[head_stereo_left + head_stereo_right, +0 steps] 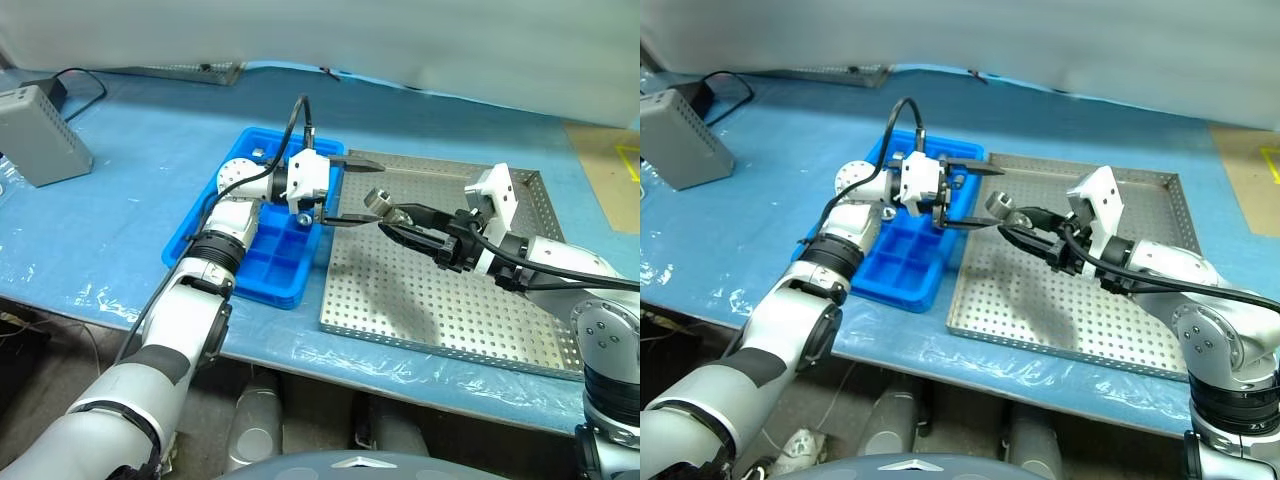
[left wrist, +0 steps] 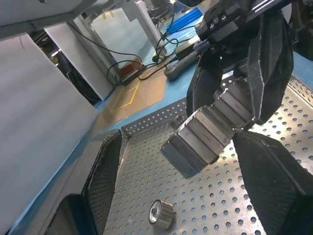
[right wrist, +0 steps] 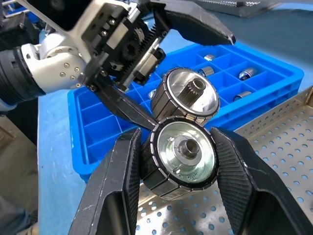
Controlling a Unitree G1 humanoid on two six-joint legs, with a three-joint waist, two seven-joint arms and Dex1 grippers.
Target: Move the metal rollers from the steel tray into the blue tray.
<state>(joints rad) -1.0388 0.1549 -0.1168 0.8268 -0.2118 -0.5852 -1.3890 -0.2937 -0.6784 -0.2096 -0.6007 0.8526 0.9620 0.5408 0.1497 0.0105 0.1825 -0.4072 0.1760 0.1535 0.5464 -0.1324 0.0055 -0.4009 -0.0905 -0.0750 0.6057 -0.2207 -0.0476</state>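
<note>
Rollers: the right gripper (image 3: 178, 161) clamps a stack of two rollers (image 3: 182, 155) between its black fingers, held at mid-frame in the eye view above the steel tray (image 1: 440, 300). The left gripper (image 1: 348, 188) stands wide open around the stack's free end, nothing held. The right wrist view shows the stack end-on with its dark centre hole, and at least five more rollers seated in compartments of the blue tray (image 3: 98, 122) behind. The left wrist view shows the stack side-on and one loose roller (image 2: 161, 214) lying on the perforated floor at lower centre. The blue tray sits just left of the steel tray. Both rest on a table (image 1: 130, 230) under blue sheeting; a grey box (image 1: 40, 135) stands at upper left.
</note>
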